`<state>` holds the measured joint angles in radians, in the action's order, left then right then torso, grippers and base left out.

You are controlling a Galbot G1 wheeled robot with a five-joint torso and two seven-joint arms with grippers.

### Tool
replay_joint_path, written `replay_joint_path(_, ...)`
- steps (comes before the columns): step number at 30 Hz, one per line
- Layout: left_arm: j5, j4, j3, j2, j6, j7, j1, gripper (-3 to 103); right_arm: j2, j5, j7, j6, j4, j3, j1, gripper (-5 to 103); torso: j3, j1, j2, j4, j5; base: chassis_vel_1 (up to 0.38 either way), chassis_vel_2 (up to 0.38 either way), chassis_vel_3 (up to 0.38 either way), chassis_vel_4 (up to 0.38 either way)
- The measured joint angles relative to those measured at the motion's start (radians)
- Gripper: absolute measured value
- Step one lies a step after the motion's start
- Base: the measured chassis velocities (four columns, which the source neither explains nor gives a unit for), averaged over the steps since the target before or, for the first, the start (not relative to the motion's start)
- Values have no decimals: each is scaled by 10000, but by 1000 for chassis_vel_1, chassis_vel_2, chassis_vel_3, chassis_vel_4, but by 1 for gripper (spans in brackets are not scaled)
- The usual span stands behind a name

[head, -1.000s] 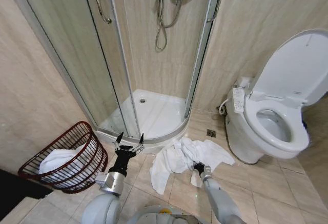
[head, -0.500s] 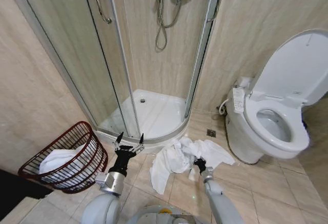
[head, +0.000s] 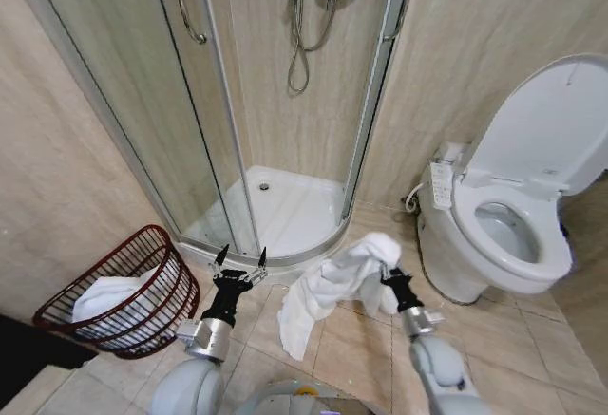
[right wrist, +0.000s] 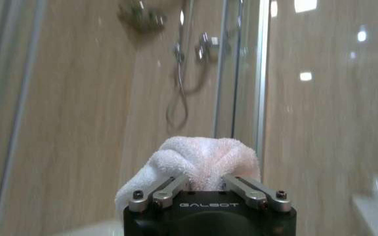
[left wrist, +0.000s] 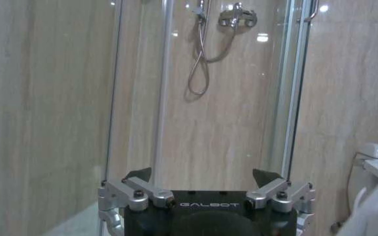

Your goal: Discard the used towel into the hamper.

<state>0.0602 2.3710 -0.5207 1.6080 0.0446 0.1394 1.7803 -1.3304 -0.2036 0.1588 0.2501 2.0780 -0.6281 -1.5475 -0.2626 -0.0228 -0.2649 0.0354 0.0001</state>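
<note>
The used towel (head: 332,287) is white and hangs bunched from my right gripper (head: 388,273), lifted off the tiled floor with its lower end still trailing down. In the right wrist view the fingers are shut on a fold of the towel (right wrist: 202,160). The hamper (head: 161,315), a dark reddish-brown wire basket holding another white cloth, stands on the floor at the left. My left gripper (head: 239,258) stands open between the hamper and the towel, pointing at the shower door, with nothing between its fingers (left wrist: 143,189).
A glass corner shower cabin (head: 275,206) with a raised white tray is straight ahead. A white toilet (head: 513,235) with its lid up stands at the right. Beige tiled floor lies between them.
My right gripper has risen and moved right with the towel, pulling it up off the floor into a hanging bunch. The left arm has not moved.
</note>
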Motion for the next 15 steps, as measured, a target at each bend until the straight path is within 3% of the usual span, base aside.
replay_joint_path(7, 0, 0, -1, 0, 0, 0, 0, 100, 135, -109, -51, -205, 2090, -857, -190, 9, -1, 0, 0, 1, 0, 0, 0, 0, 0)
replay_joint_path(11, 0, 0, 0, 0, 0, -1, 0, 100, 729, -1092, 29, -431, 3209, -2283, -118, 9, 0, 0, 0, -2, 0, 0, 0, 0, 0)
replay_joint_path(15, 0, 1, 0, 0, 0, -1, 0, 100, 863, -1461, -30, -532, 3640, -2758, 11, 9, 0, 0, 0, 0, -1, 0, 0, 0, 0)
